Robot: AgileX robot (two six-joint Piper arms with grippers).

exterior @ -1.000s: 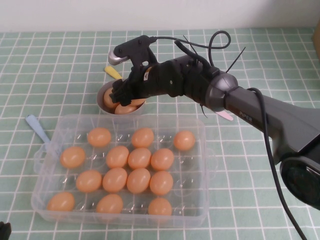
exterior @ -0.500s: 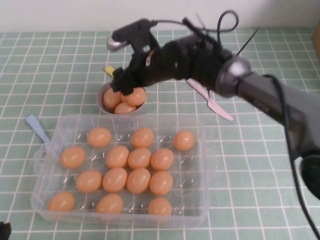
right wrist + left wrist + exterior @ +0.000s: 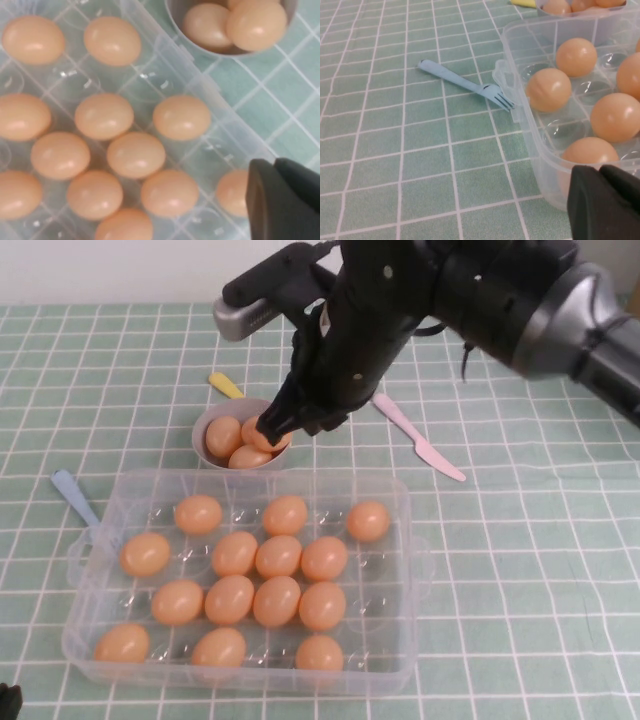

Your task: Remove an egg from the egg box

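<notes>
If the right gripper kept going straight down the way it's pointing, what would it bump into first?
Probably the eggs piled in the small grey bowl. The right gripper, shut, points down right over them, though how high it hangs is hard to tell.

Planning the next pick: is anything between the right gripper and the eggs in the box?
Nothing visible. The right gripper, shut, is over the grey bowl; the egg box is lidless, eggs exposed.

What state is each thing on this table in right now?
egg box: lidless, fourteen eggs inside.
grey bowl: holds three eggs.
right gripper: shut, empty, above the bowl.
left gripper: shut, beside the egg box's corner.
blue fork: lying flat, tines against the box.
</notes>
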